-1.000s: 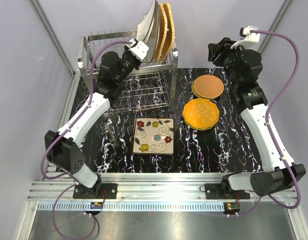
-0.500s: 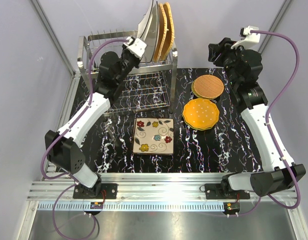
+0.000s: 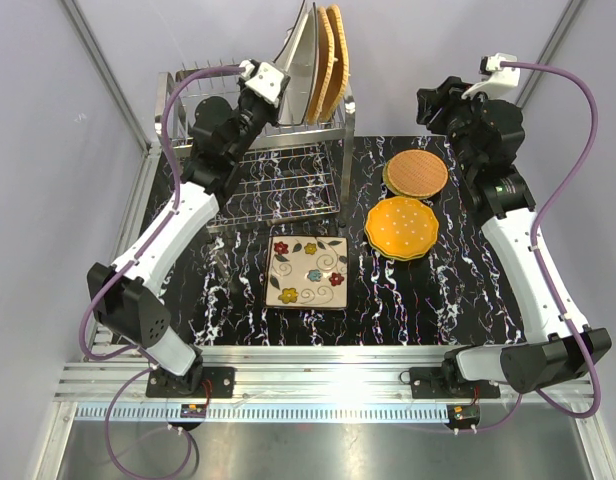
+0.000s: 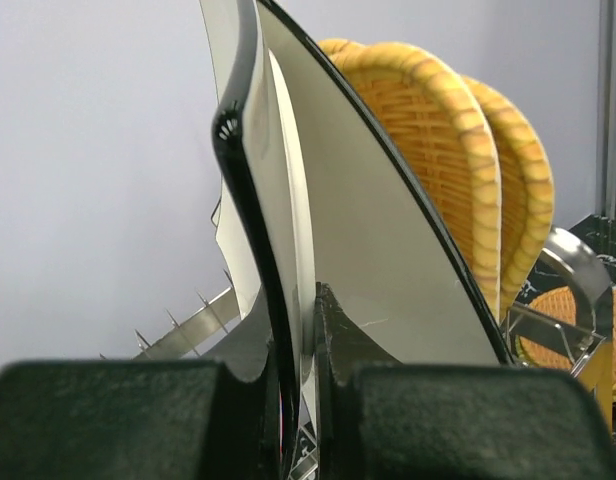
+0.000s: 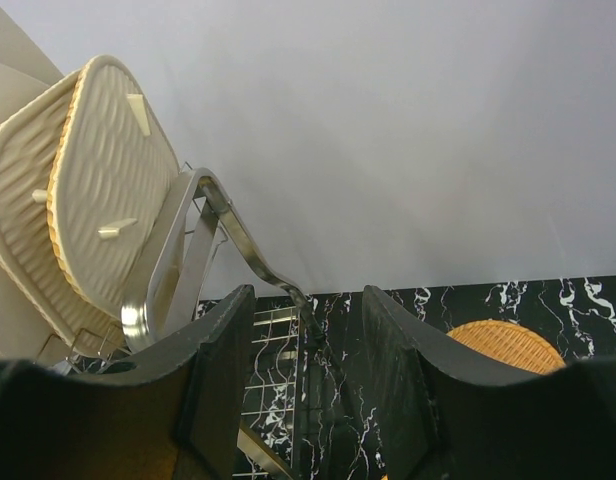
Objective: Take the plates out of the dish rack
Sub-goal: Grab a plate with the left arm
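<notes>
The dish rack (image 3: 288, 135) stands at the back left of the table. On its top tier stand two white plates with black rims (image 3: 300, 45) and two woven tan-orange plates (image 3: 330, 55). My left gripper (image 3: 284, 88) is shut on one white plate's lower edge; the left wrist view shows the white plate (image 4: 378, 240) pinched between the fingers of that gripper (image 4: 294, 322), with the woven plates (image 4: 458, 170) behind. My right gripper (image 3: 434, 106) hangs open in the air to the right of the rack, and in the right wrist view this gripper (image 5: 308, 325) holds nothing.
On the black marbled table lie a square floral plate (image 3: 308, 272), an orange scalloped plate on a lime-green one (image 3: 401, 227) and a round woven plate (image 3: 416, 173). The rack's lower wire shelf (image 3: 278, 190) juts forward. The right wrist view shows the rack's steel end loop (image 5: 203, 230).
My left wrist has risen and moved a little back and left along the rack, still clamped on one white plate. The right arm has not moved.
</notes>
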